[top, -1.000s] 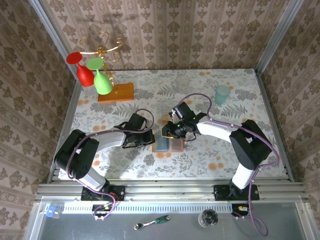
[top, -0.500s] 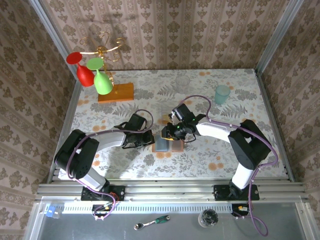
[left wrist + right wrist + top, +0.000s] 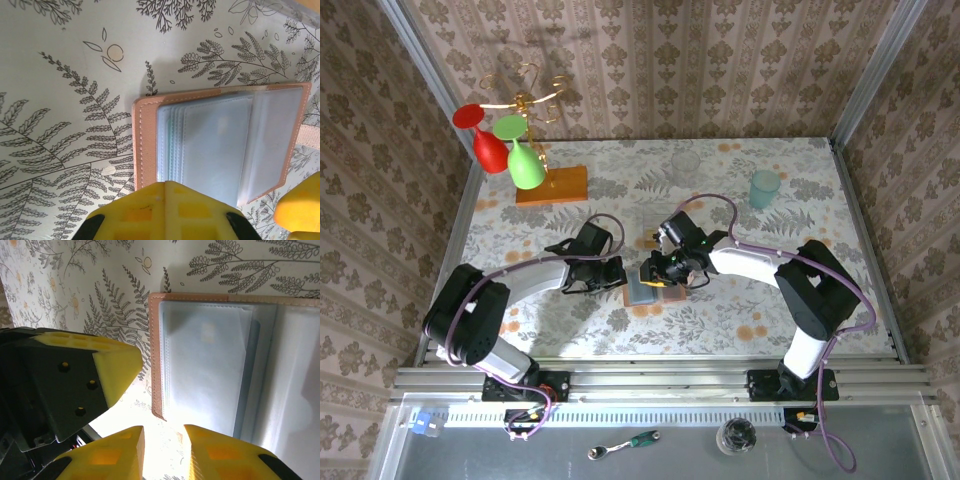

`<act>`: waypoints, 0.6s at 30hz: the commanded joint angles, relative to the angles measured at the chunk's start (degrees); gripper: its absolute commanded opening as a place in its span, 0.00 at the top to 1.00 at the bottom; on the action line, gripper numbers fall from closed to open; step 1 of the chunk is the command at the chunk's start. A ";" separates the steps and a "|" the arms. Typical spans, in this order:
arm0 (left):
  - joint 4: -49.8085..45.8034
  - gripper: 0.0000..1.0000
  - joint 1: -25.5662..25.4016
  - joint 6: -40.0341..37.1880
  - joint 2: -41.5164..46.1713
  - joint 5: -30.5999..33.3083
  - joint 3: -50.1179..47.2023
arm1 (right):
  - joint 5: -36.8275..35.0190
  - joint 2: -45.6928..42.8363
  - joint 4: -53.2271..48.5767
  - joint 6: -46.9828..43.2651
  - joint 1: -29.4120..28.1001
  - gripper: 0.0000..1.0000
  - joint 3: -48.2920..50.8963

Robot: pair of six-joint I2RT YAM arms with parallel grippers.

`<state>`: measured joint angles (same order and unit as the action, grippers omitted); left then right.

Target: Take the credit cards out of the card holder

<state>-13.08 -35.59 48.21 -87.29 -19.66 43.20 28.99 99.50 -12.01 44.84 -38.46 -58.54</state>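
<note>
Here, left gripper closed, right gripper slightly parted, both at card holder

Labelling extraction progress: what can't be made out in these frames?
- Pocket contents: left wrist view, frosted sleeves of the card holder blur them; no card count.
- Holder's lower edge: same view, behind the left end effector.
- Holder's other half: right wrist view, runs off the frame edge; glare washes out its lower edge.
- Top view: holder too small, partly under the right end effector.
</note>
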 commanded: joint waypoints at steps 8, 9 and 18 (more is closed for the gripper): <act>4.30 0.96 0.09 -0.83 0.25 -1.12 -3.43 | -0.61 1.39 -0.19 1.08 -0.52 0.71 -1.42; 5.14 0.96 0.13 -0.93 0.03 -1.53 -3.79 | -0.66 1.55 0.01 1.13 -0.56 0.70 -1.49; 5.87 0.97 0.34 -2.33 -0.20 -1.96 -4.97 | -0.77 2.98 1.20 1.81 -0.54 0.68 -1.57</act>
<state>-8.19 -35.59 47.53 -87.05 -20.73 38.87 28.93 101.67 -11.62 45.69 -38.57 -58.89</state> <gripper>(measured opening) 0.064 0.324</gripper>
